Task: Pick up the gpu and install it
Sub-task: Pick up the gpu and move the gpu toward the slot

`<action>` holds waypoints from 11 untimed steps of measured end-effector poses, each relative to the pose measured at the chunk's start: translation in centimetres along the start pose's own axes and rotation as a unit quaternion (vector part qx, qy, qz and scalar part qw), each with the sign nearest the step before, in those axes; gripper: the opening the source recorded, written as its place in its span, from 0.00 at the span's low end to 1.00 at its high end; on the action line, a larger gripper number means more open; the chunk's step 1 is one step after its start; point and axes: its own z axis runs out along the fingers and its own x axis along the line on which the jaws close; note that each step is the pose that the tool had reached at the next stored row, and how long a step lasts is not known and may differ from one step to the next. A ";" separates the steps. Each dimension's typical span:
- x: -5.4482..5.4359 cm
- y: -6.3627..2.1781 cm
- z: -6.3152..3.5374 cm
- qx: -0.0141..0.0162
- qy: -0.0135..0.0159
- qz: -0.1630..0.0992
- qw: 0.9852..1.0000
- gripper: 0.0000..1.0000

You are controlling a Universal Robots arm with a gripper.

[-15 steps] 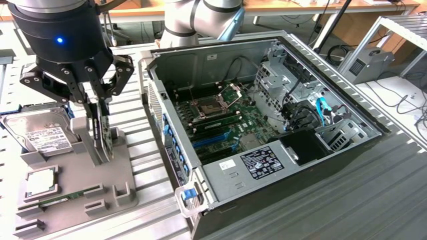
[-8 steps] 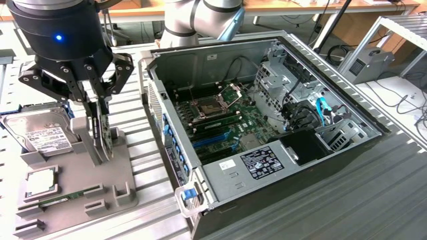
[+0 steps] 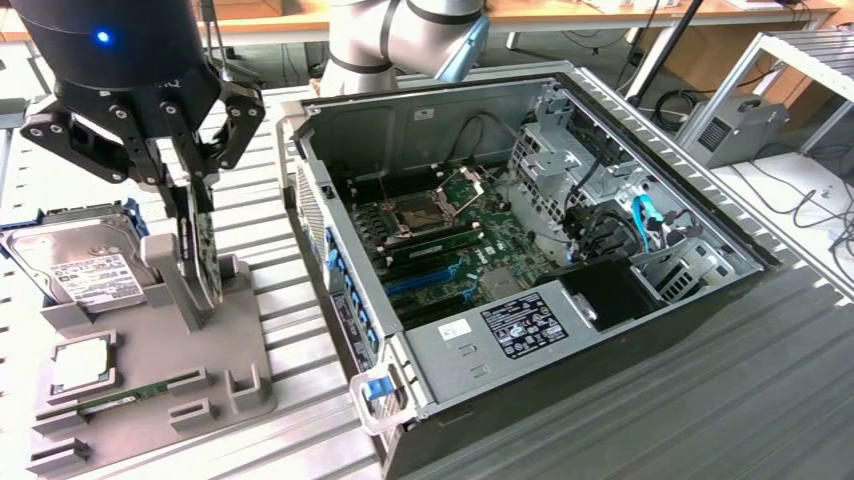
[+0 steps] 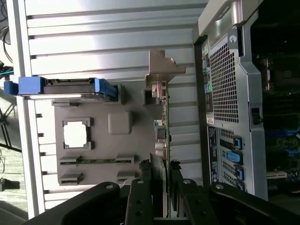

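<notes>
Here, the end effector (image 3: 191, 205) hangs over the grey holder (image 3: 214, 350) on the exterior view's left. Its black fingers (image 3: 176, 190) reach down on either side of the graphics card (image 3: 207, 265). The card stands upright on its edge in a slot of the holder, along the side nearest the open computer case (image 3: 441, 350).

In the wrist view the end effector (image 4: 165, 164) is mostly closed. One finger (image 4: 157, 171) lies against each face of the graphics card (image 4: 164, 112), with no gap showing, so it has the card pinched while the card is seated in the holder (image 4: 101, 140). The card is seen edge-on there, with its silver end bracket (image 4: 161, 70) at the end far from the fingers.

Other parts share the holder:
- a hard drive (image 3: 74, 265) with a white label, in blue rails (image 4: 70, 86)
- a square processor chip (image 3: 83, 365) in its pocket (image 4: 76, 133)
- a narrow green memory stick (image 3: 114, 400) standing on its long edge

The holder and the case both rest on a slatted metal tabletop (image 3: 300, 400). The case lies on its side with the panel off, its main board facing up, just beside the holder. Its perforated rear wall (image 4: 225, 93) faces the card. The robot arm (image 3: 400, 30) rises behind the case.
</notes>
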 end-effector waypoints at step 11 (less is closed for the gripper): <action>-0.1 0.09 -2.04 0.000 0.000 0.000 1.000 0.27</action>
